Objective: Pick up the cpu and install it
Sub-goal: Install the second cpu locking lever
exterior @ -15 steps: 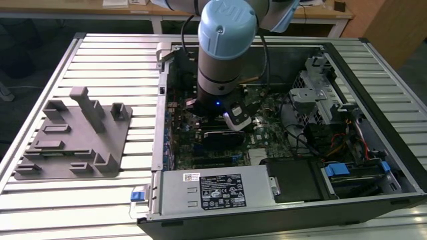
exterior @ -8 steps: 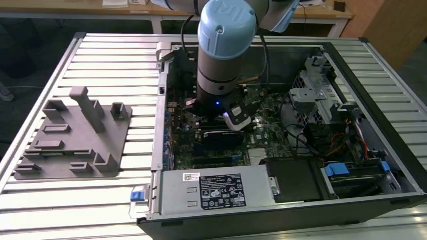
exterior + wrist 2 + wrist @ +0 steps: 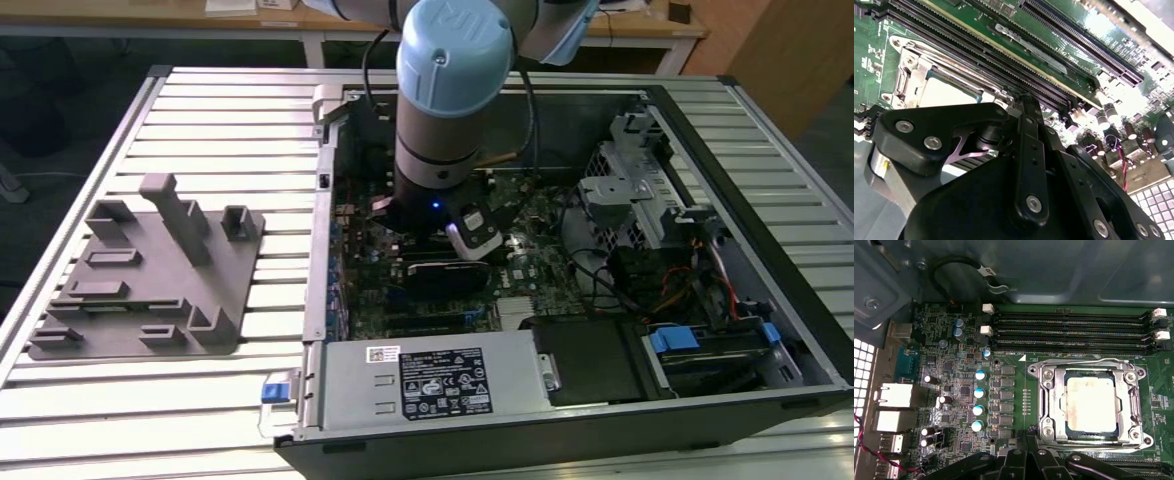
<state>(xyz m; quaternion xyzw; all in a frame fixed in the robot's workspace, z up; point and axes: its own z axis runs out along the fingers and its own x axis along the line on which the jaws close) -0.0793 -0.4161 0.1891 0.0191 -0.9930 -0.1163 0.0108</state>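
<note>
Motherboard (image 3: 979,390) served as the landmark: it lay green and crowded at the bottom of the open computer case (image 3: 747,130), and the cpu (image 3: 1090,404) sat on it inside the metal socket frame (image 3: 1046,405), its pale silvery top facing up and ringed by the frame's bright steel on every side. In the second wrist view the cpu (image 3: 946,92) showed as a pale patch within that same frame (image 3: 909,75), just beyond the black gripper (image 3: 1021,107). The gripper hung directly over the motherboard, beside the socket and apart from the cpu, with nothing seen in its grasp; whether its fingers were spread or closed could not be told. Long dark memory slots (image 3: 1069,330) ran along the motherboard just past the socket, and a row of blue-topped capacitors (image 3: 979,400) stood beside the frame. In the exterior view the arm (image 3: 447,90), capped in light blue, reached straight down into the case over the motherboard (image 3: 501,270). Outside the case, on the slatted table (image 3: 200,100), rested a grey plastic fixture block (image 3: 140,280), well apart from the motherboard.
</note>
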